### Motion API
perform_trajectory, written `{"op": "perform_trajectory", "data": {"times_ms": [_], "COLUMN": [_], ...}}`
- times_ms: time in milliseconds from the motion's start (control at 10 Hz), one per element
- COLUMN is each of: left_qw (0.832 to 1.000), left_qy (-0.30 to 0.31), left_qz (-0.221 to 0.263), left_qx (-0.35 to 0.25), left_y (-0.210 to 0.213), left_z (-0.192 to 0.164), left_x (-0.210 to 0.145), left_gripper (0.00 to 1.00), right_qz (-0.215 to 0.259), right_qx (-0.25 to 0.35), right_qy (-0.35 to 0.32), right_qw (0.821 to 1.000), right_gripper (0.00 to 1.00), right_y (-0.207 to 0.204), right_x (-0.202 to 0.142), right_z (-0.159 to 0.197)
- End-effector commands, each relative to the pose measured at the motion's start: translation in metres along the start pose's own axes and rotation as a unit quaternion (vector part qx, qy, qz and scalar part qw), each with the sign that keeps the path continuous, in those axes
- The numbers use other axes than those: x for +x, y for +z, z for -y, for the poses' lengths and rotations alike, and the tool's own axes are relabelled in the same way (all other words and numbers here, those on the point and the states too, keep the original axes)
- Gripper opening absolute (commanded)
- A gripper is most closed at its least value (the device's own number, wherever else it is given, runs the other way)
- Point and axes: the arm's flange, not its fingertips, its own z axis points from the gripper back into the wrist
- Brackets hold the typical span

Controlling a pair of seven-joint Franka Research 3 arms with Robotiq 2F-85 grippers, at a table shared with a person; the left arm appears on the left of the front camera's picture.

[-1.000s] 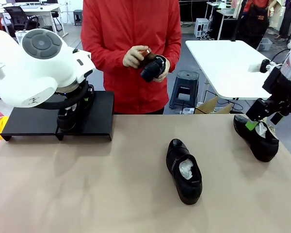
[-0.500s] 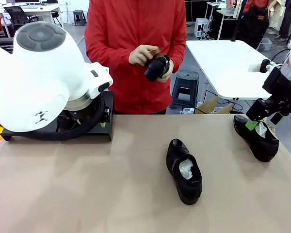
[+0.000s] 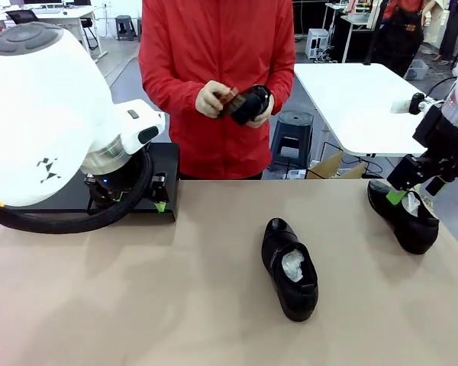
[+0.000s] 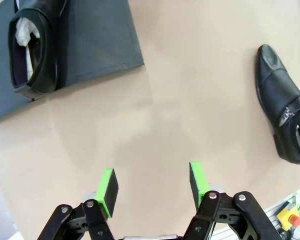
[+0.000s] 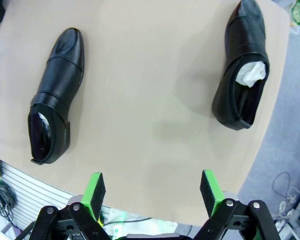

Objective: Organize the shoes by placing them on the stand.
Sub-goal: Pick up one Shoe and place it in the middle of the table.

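The tan table carries the stand at its far left corner with one shoe on it, a second shoe mid-table and a third shoe at the right edge; the person across holds a fourth shoe. My left fingers stand fairly wide and empty over bare table beside the stand. My right fingers are spread wide, empty, above the table near the third shoe.

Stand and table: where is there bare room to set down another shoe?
The stand is bare beside its one shoe. The table is open between the stand and the middle shoe. Crowded at the right edge: right gripper close by another shoe.
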Motion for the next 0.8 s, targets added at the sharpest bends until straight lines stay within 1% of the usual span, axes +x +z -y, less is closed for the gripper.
{"op": "perform_trajectory", "data": {"times_ms": [0,200,300,400,500,600,700], "left_qw": [1.0,1.0,1.0,1.0,1.0,1.0,1.0], "left_qy": [0.001,0.001,0.001,0.001,0.001,0.001,0.001], "left_qz": [0.014,0.014,0.014,0.014,0.014,0.014,0.014], "left_qx": [0.017,0.017,0.017,0.017,0.017,0.017,0.017], "left_y": [0.0,0.0,0.0,0.0,0.0,0.0,0.0], "left_z": [0.004,0.004,0.004,0.004,0.004,0.004,0.004], "left_x": [0.002,0.002,0.002,0.002,0.002,0.002,0.002], "left_gripper": [0.74,0.74,0.74,0.74,0.74,0.74,0.74], "right_qz": [0.0,-0.022,-0.046,-0.06,-0.062,-0.069,-0.087], "right_qx": [0.0,-0.039,-0.053,-0.041,-0.04,-0.059,-0.062], "right_qy": [0.0,-0.028,-0.025,-0.037,-0.049,-0.051,-0.054], "right_qw": [1.0,0.999,0.997,0.997,0.996,0.995,0.993], "right_gripper": [1.0,1.0,1.0,1.0,1.0,1.0,1.0], "right_y": [0.0,-0.006,-0.021,-0.039,-0.059,-0.08,-0.096], "right_x": [0.0,0.038,0.053,0.066,0.077,0.088,0.098], "right_z": [0.0,0.032,0.05,0.064,0.07,0.072,0.074]}}
